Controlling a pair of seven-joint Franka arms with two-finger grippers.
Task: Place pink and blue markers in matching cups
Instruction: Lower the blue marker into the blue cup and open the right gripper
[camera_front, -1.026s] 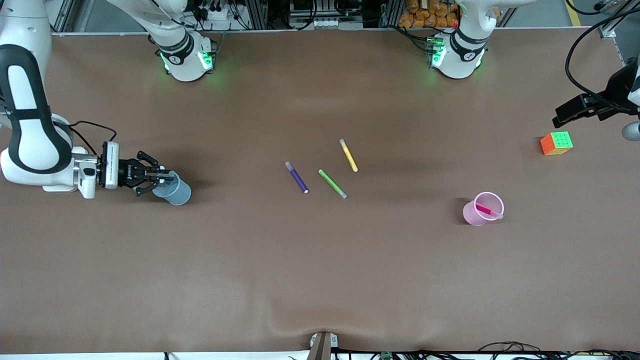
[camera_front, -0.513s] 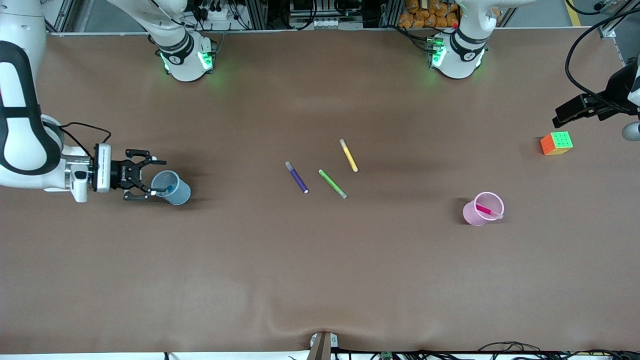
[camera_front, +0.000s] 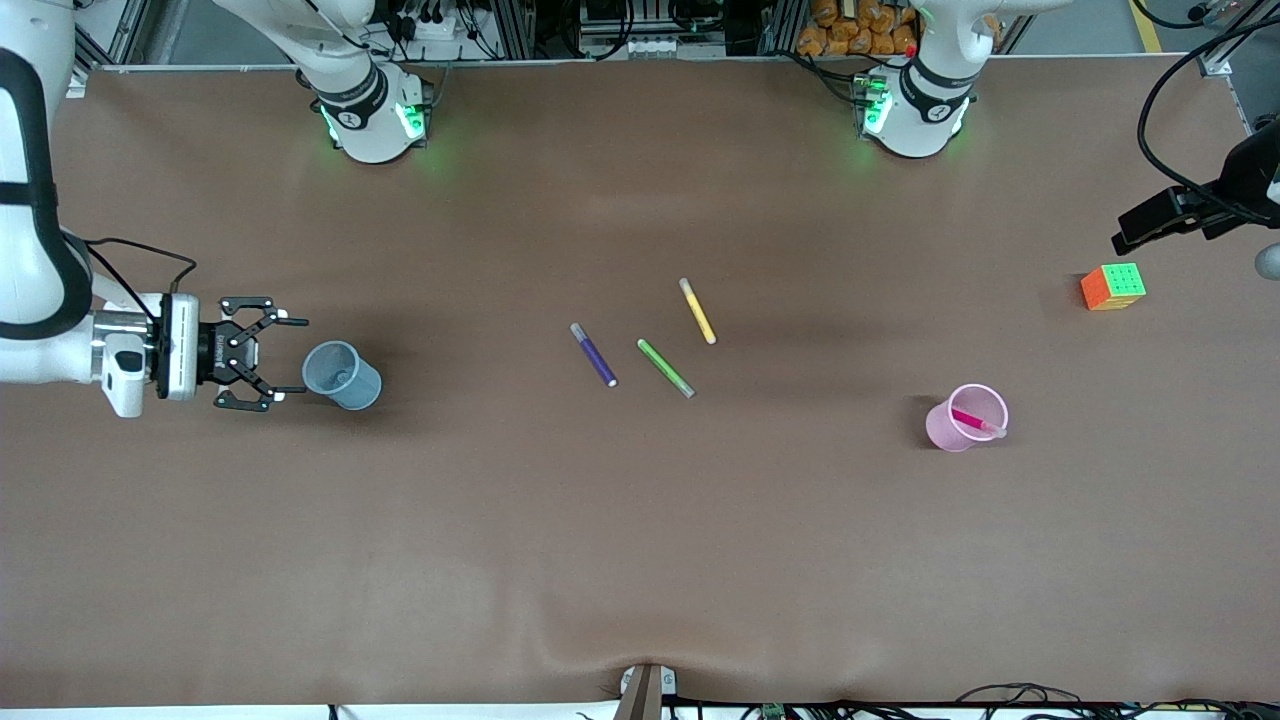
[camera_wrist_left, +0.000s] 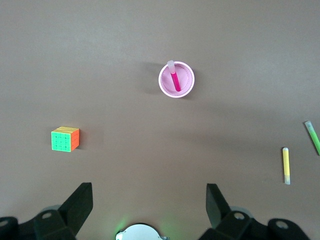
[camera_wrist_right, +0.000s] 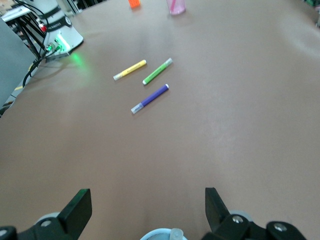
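A matte brown covering is lying across the wide surface (camera_front: 640, 560), rippling slightly at its edge nearest the front camera, with racks and cabling showing past the robots' bases. The right gripper (camera_front: 288, 357) is hanging well above the right arm's end of the surface, its jaws spread wide and grasping nothing, pointing at a downward slant toward the blue cup (camera_front: 362, 388), which is standing just ahead of the fingertips without touching them. In the right wrist view, the blue marker (camera_wrist_right: 176, 233) is showing only its pale cap end inside that cup's rim, so its long axis seems to be running steeply up against the wall farthest from the jaws. The pink marker (camera_front: 968, 419) is leaning in the pink cup (camera_front: 940, 430) toward the left arm's end, cap end resting on the rim. The left gripper (camera_wrist_left: 149, 200) is waiting high over that end with its jaws released, looking down on the pink cup and a colour cube (camera_front: 1113, 286). Both cups are thin, translucent plastic with rolled rims, likely light enough to tip at a nudge, so any move of the right arm probably needs to run straight along the jaws' own axis. A purple pen (camera_front: 594, 355), a green pen (camera_front: 666, 368) and a yellow pen (camera_front: 697, 311), all slim and smooth, are lying loose mid-surface.
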